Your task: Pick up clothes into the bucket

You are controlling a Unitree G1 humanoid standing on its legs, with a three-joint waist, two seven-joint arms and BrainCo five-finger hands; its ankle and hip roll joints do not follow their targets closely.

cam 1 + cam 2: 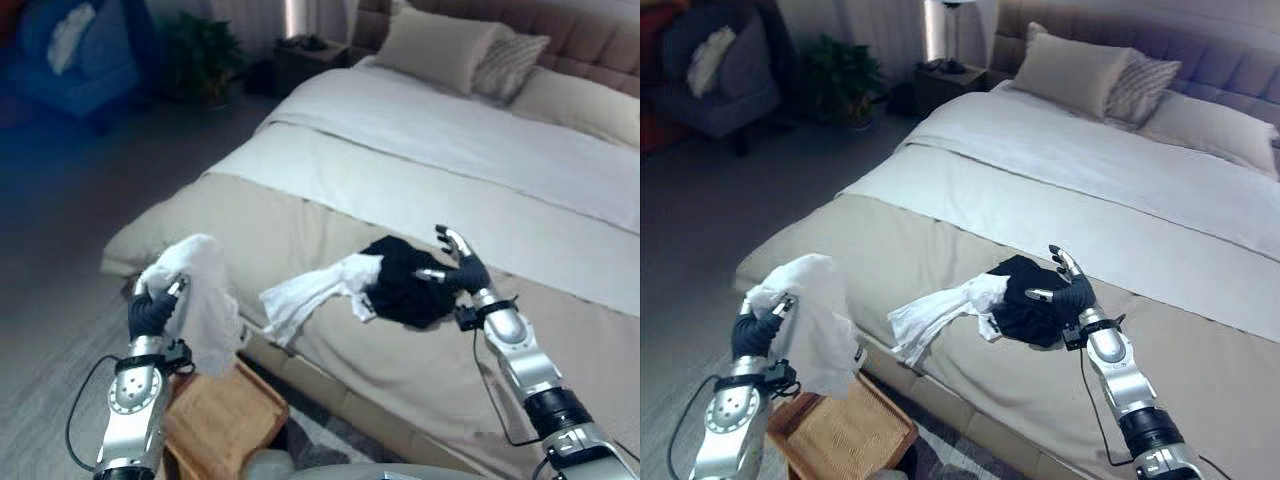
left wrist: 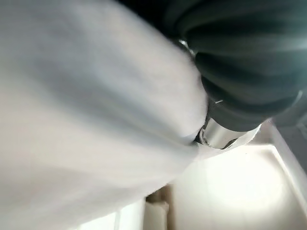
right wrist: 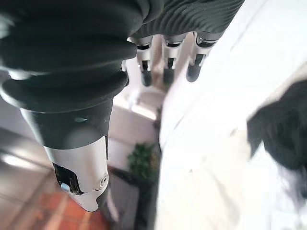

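My left hand (image 1: 150, 312) has its fingers curled round a soft white cloth garment (image 1: 200, 290), bunched and limp, hanging off the near corner of the bed, above the shallow tan woven bucket (image 1: 225, 420) on the floor. I judge that piece is about ready to drop in. Two remain on the beige quilted bed cover (image 1: 400, 370): a crumpled white cloth (image 1: 310, 290) trailing over the edge, and touching it, a dark black garment (image 1: 400, 285) in a rumpled heap. My right hand (image 1: 458, 265) hovers at the black heap, fingers straight and relaxed, gripping nothing. So one in hand, two left.
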